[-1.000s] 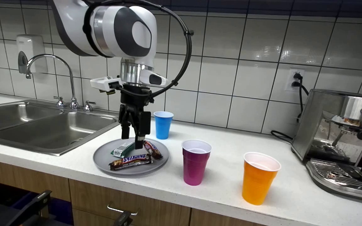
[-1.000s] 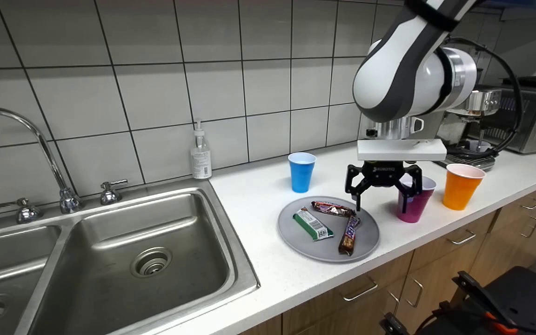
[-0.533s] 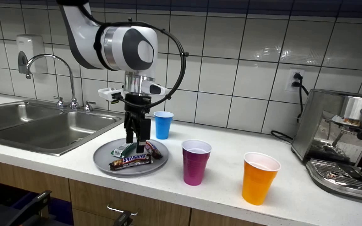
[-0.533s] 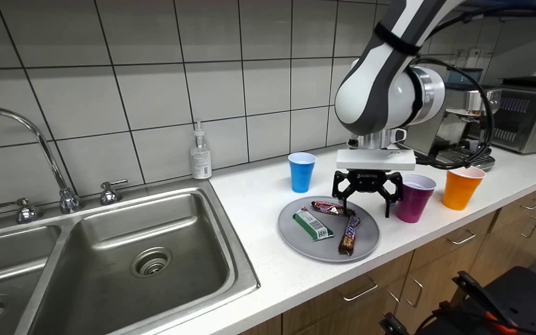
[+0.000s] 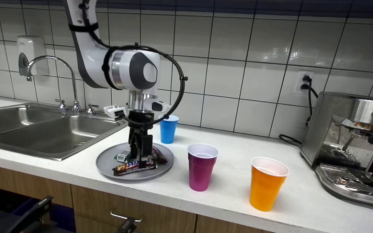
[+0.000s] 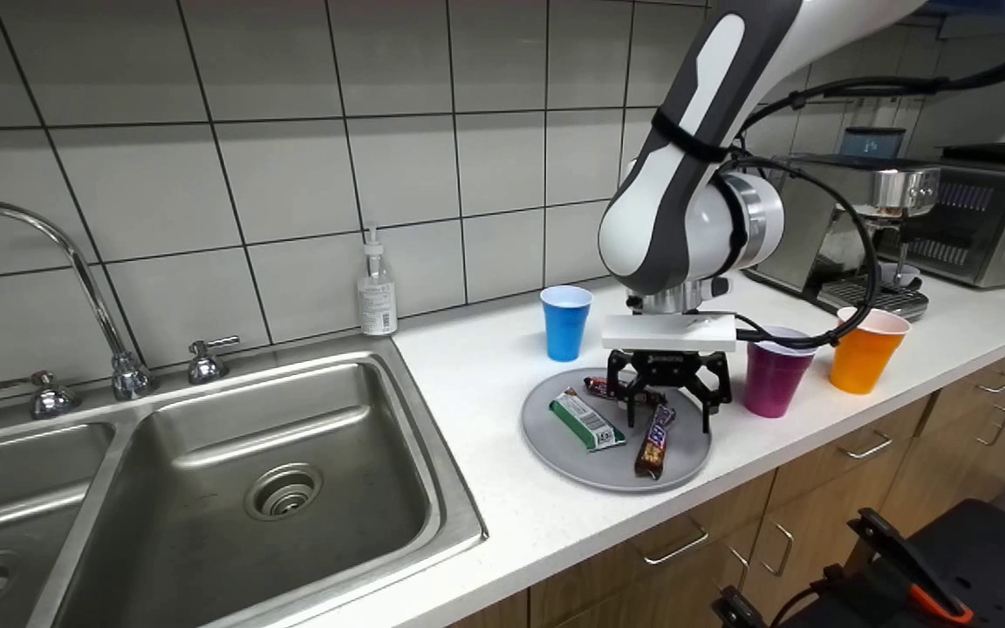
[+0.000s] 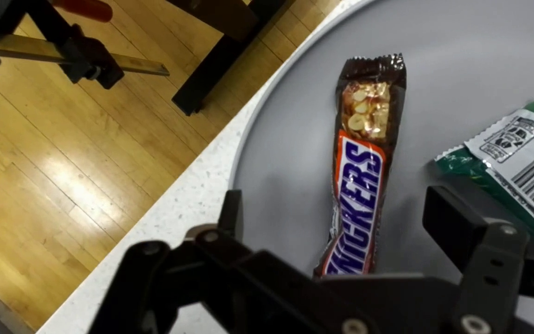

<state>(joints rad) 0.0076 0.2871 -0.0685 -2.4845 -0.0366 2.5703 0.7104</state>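
Cups point(image 6: 775, 379) near plate point(image 6: 572, 459), green packet point(image 7: 522, 162) beside Snickers point(image 7: 359, 185)

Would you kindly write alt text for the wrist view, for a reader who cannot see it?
An open black two-fingered pincer frames a brown-wrapped Snickers bar lying on a round grey plate. A green-and-white wrapped bar lies at the right; at the left, beyond the speckled white counter, is a glossy wooden floor.

- Two brown-wrapped candy bars point(image 7: 362, 171) point(image 5: 159, 156)
- One green-and-white wrapped bar point(image 6: 588, 421)
- One round grey plate point(image 6: 590, 468)
- Three tapered plastic cups point(image 5: 168, 132) point(image 5: 201, 172) point(image 5: 266, 189): blue, purple, orange
- One double-basin stainless-steel sink point(image 6: 452, 497)
- One curved chrome faucet point(image 6: 94, 288)
- Two chrome lever handles point(image 6: 51, 399) point(image 6: 208, 365)
- One boxy steel coffee machine point(image 5: 330, 111)
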